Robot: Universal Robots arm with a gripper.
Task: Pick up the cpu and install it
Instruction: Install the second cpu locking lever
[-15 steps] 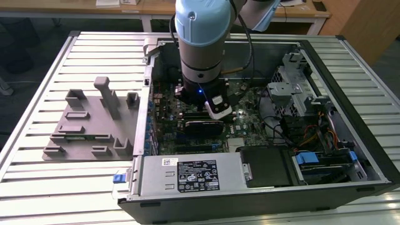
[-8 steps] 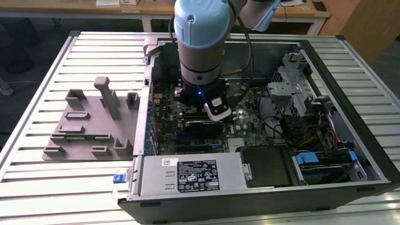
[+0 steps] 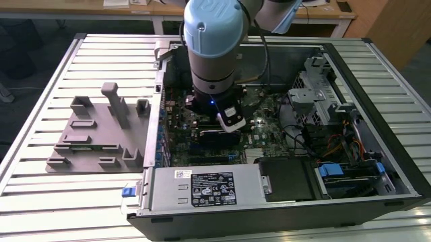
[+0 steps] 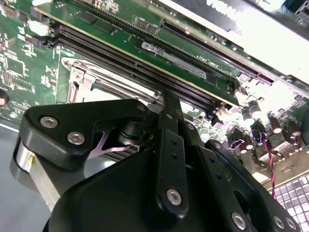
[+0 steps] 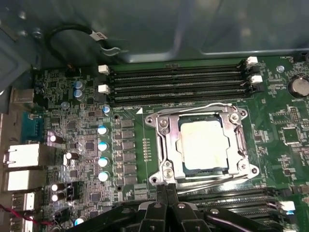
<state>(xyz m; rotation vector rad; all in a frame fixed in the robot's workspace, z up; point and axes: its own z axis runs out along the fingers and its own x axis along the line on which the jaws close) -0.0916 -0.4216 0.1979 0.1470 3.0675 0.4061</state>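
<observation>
Looking down through the first wrist view, we are seeing the cpu (image 5: 203, 145), a small flat square chip with a pale silver metal top, lying inside the metal socket frame (image 5: 164, 145) on the green motherboard (image 5: 87, 140). Two wire latch levers are running around the frame's edges. Four black memory slots (image 5: 176, 82) are lying side by side just beyond the socket, and more slots are showing on its near side, partly hidden by the black gripper (image 5: 166, 195).

We are seeing the gripper's two fingers pressed together, tip against tip, with nothing between them; the tips are sitting at the socket frame's near edge, just beside the cpu but not on it. In the second wrist view the black linkage of the gripper (image 4: 169, 104) is standing over the same socket frame (image 4: 79, 79), and one long green memory module (image 4: 159, 53) is standing in one of the slots.

In the exterior view we are watching the one grey and light-blue robot arm (image 3: 212, 50) reaching straight down into the open black computer case (image 3: 377, 126), which is lying on its side on the slatted metal table (image 3: 81, 201). To the exterior view's left of the case, one grey plastic fixture plate (image 3: 101, 133) with several raised blocks is resting on the table. We are counting one cpu in all.
</observation>
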